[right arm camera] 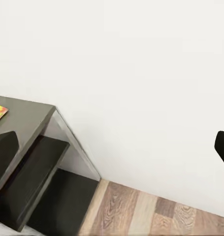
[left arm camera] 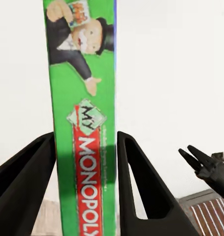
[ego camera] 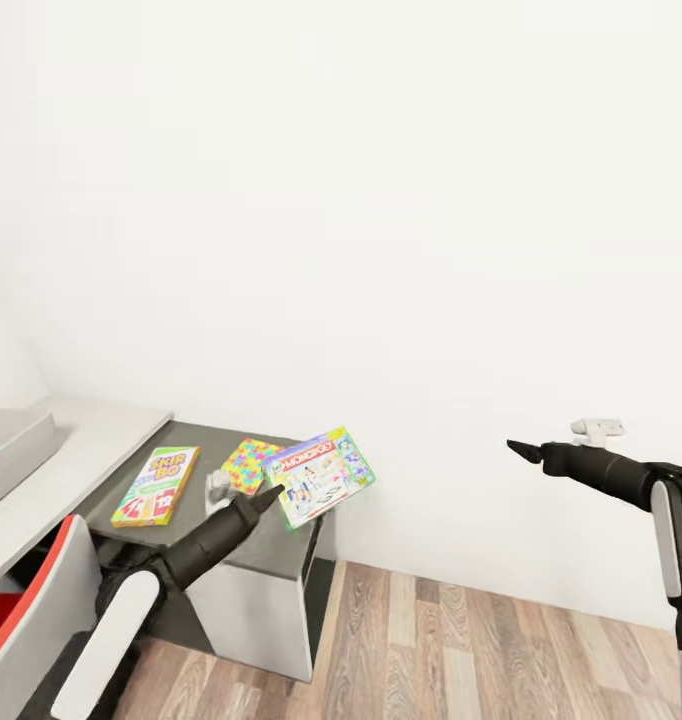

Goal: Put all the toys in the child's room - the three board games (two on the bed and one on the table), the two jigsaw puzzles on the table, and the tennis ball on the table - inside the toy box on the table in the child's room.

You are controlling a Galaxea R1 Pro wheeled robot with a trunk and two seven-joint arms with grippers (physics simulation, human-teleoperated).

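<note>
Left gripper (left arm camera: 85, 187) fingers clamp the green-edged Monopoly box (ego camera: 319, 476) edge between them, over the dark desk (ego camera: 271, 545); right gripper (ego camera: 518, 449) is wide open, empty.

**Black arms with white shells, tapering to dark pointed fingers**

The left arm (ego camera: 171, 570) is matte black and slims toward its tip, with a glossy white cover plate (ego camera: 106, 640) further back along the limb from the left gripper (ego camera: 269, 495). The right arm (ego camera: 621, 475) has the same black, tapered casing and a white panel (ego camera: 666, 535) behind the right gripper (ego camera: 521, 450). Seen close, the left fingers (left arm camera: 141, 187) are smooth black wedges, broad at the base and narrowing forward, without visible screws, cables or markings.
</note>
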